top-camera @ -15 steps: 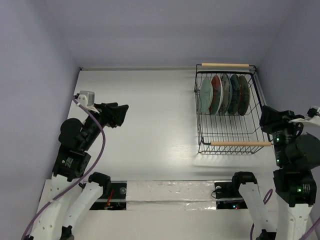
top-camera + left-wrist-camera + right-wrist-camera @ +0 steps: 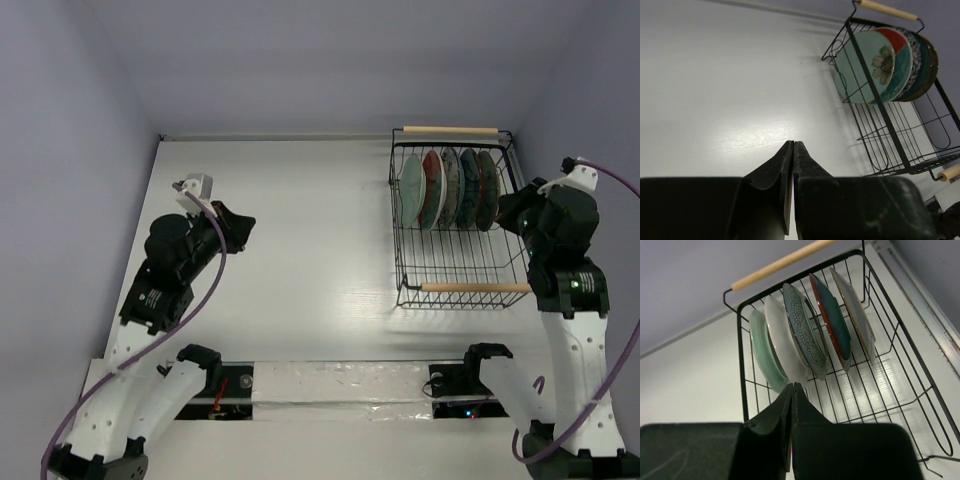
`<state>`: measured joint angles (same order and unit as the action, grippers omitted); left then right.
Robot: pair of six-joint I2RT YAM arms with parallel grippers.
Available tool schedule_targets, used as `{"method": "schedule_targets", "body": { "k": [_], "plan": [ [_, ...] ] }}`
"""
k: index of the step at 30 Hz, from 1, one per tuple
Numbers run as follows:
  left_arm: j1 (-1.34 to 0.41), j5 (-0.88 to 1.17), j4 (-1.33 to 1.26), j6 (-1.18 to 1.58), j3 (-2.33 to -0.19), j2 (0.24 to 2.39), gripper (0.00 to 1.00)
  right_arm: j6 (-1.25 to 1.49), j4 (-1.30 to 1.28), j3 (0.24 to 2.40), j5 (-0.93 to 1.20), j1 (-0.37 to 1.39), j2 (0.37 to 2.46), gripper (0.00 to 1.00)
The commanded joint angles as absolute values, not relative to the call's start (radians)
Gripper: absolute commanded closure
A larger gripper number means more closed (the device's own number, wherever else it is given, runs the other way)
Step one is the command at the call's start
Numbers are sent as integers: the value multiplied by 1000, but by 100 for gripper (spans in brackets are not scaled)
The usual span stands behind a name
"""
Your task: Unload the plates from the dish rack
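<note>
Top view: five plates (image 2: 450, 188) on edge in far slots of dish rack (image 2: 470, 287), far right on desk (image 2: 300, 230); none out yet. Clenched and empty: left fingers (image 2: 238, 222), well apart from rack, and right fingers (image 2: 510, 212), just beside its right wall. Risk: going in w/o opening, so knocking plates or shoving the light wire rack.

Left wrist: left fingers (image 2: 787, 165) pressed shut over bare desk. Packed close and overlapping, so could pinch two rims at once or clink neighbours. Glazed ceramic, round, slick.

Right wrist: right fingers (image 2: 788, 405) shut, aimed at plates (image 2: 805, 335). Thin glossy rims, so slip risk; snag risk on black wire grid. Smooth wooden rod handle (image 2: 780, 264). Prob no contact w/ rack yet, hard to tell.
</note>
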<state>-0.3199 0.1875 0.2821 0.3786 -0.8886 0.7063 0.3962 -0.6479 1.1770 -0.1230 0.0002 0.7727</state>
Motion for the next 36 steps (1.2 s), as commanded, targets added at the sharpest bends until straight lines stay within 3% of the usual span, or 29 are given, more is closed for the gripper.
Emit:
{"method": "schedule_targets", "body": {
  "k": [1,6,10,11,14,19,36],
  "plan": [
    [-324,183,199,350,-868,623,100,390,-568,1174,-107,-3,833,100],
    [-324,187,146,336,-807,598,100,358,-531,1198,-165,6,978,100],
    [-334,189,132,321,-773,603,96,318,-531,1261,-242,6,1093,81],
    [-334,187,129,316,-773,601,94,308,-531,1272,-248,6,1118,71],
    [-344,178,132,310,-775,600,86,287,-532,1308,-303,6,1210,57],
    [-354,163,138,305,-775,609,74,261,-520,1322,-376,6,1318,55],
    [-364,167,129,304,-775,612,69,206,-505,1428,-428,6,1578,59]
  ]
}}
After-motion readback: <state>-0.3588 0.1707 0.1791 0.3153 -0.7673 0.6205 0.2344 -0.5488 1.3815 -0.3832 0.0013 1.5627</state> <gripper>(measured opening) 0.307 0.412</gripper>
